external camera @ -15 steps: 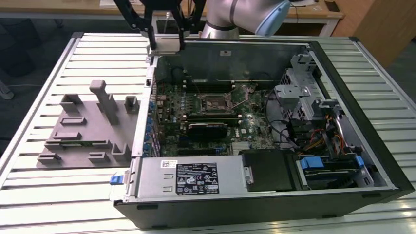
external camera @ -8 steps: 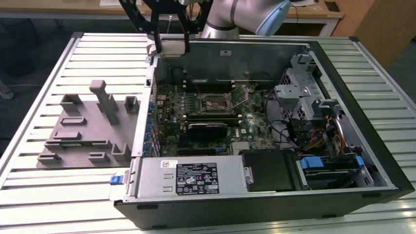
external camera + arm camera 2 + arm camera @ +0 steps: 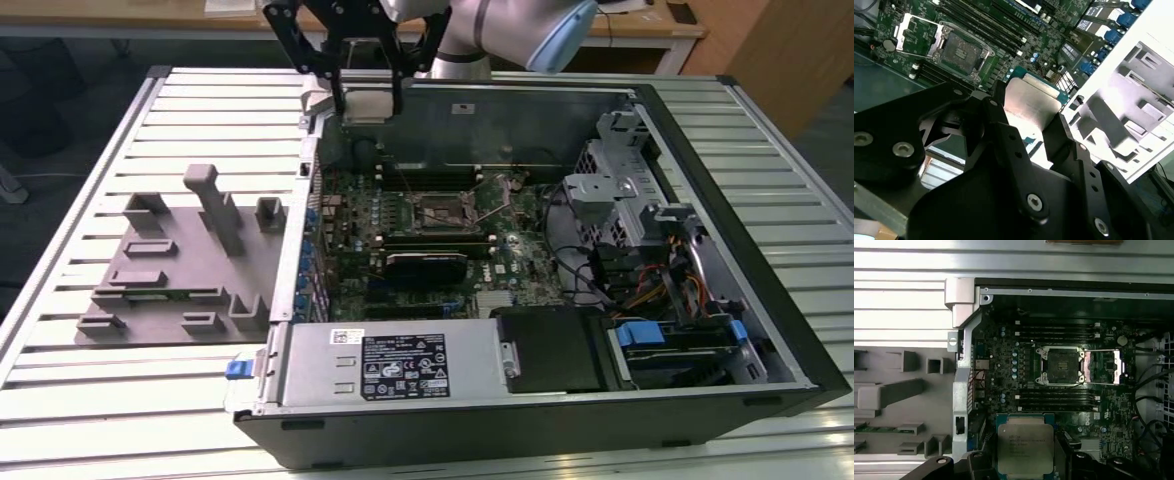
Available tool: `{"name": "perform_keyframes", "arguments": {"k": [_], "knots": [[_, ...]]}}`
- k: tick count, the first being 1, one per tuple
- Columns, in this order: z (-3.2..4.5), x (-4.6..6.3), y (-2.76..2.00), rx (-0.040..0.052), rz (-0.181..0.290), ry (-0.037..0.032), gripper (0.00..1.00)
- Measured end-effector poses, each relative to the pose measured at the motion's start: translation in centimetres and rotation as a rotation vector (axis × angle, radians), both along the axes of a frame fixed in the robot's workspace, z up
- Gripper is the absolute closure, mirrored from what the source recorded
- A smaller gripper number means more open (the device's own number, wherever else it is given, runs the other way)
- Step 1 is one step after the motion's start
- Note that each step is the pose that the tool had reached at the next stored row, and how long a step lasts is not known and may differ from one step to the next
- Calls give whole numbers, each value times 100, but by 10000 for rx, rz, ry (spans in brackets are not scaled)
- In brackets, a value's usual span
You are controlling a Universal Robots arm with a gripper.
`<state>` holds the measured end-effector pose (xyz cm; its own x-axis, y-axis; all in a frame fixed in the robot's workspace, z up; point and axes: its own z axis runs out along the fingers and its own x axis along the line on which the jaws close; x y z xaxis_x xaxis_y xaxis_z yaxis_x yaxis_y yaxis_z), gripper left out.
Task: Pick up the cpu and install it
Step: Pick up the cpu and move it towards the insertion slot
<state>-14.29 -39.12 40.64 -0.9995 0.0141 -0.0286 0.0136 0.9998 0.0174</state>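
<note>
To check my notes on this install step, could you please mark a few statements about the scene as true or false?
1. The gripper holds the cpu between its fingers. True.
2. The cpu sits in the socket. False: the socket is empty, and the cpu is in the gripper, away from it.
3. The socket's load plate is flipped open. True.
4. The grey fixture lies inside the computer case. False: it lies on the table beside the case, at the exterior view's left.
</note>
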Motion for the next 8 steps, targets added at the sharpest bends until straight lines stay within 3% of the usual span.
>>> {"name": "perform_keyframes", "arguments": {"k": [8], "knots": [[-67,169,0,1,0,0,46]]}}
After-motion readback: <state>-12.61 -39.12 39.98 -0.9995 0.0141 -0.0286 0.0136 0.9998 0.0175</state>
